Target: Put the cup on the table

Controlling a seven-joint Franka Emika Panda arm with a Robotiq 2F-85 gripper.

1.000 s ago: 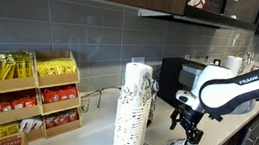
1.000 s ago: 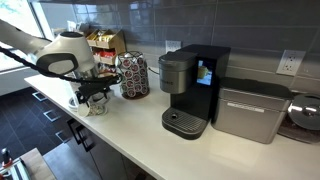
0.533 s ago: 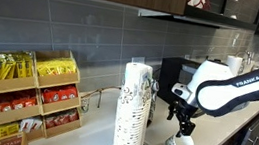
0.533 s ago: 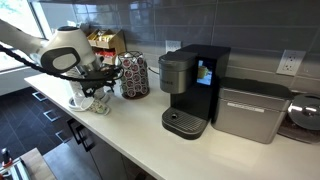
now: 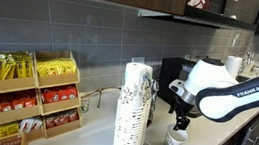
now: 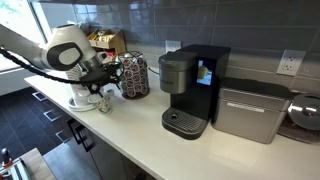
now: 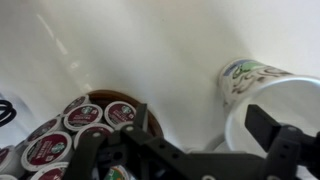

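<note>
The cup (image 5: 174, 140), small and white with a dark scribbly print, stands on the pale table (image 5: 216, 142), below the gripper (image 5: 183, 121). In the other exterior view the cup (image 6: 104, 103) sits just under the gripper (image 6: 98, 89), near the table's front edge (image 6: 130, 125). In the wrist view the cup (image 7: 248, 78) is at the right with its white inside showing. The gripper (image 7: 200, 125) looks open, one finger over the cup's mouth and the other outside it above the coffee pod holder.
Tall stacked cups (image 5: 133, 103) stand close beside the cup. A round holder of coffee pods (image 6: 133, 75) (image 7: 90, 130) is right behind the gripper. A black coffee machine (image 6: 190, 85) and a steel appliance (image 6: 250, 110) stand further along. A wooden snack rack (image 5: 26, 94) stands by the wall.
The arm has shifted toward the pod holder and the gripper has risen a little off the cup. The cup has slid slightly the same way and now stands more upright.
</note>
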